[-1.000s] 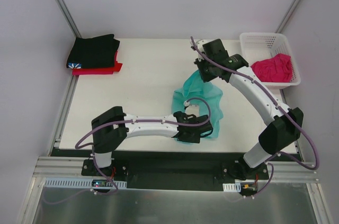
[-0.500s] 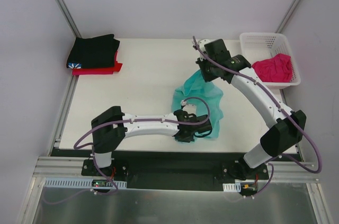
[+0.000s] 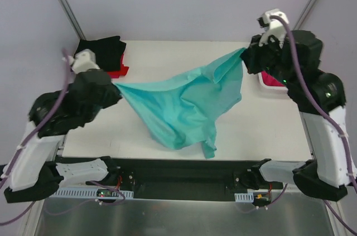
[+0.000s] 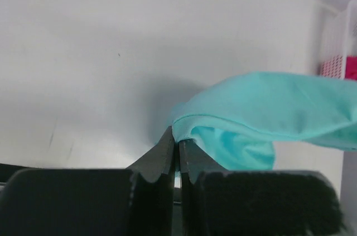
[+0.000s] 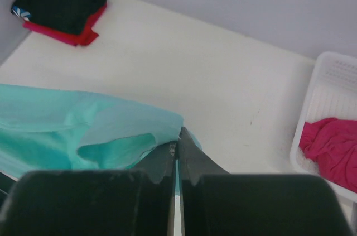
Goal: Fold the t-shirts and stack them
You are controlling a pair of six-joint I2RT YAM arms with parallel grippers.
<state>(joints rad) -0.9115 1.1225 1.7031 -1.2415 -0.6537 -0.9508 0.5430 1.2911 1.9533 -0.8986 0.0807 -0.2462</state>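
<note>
Seen from above, the teal shirt (image 3: 184,102) hangs stretched in the air over the desk (image 3: 167,57). The left tool (image 3: 115,86) grips one end and the right tool (image 3: 244,57) grips the other. The shirt's middle sags toward the near edge, and I cannot tell whether it touches the desk. In the far left corner the black shirt (image 3: 103,52) lies on the red shirt (image 3: 118,71), partly behind the left arm. The right arm hides most of the basket (image 3: 261,81), leaving only a sliver of the pink shirt (image 3: 272,81) in sight.

The left wrist view shows what the top view cannot. The left tool's fingers are pressed together on a hemmed edge of the teal shirt, which runs off to the right. The frame edges cut off the basket and a scrap of red.

In the right wrist view, the right tool's fingers are likewise clamped on the teal cloth. The stack appears whole, with a blue-white mark at the black shirt's corner. The pink shirt lies crumpled in the basket, cut off at the right edge.
</note>
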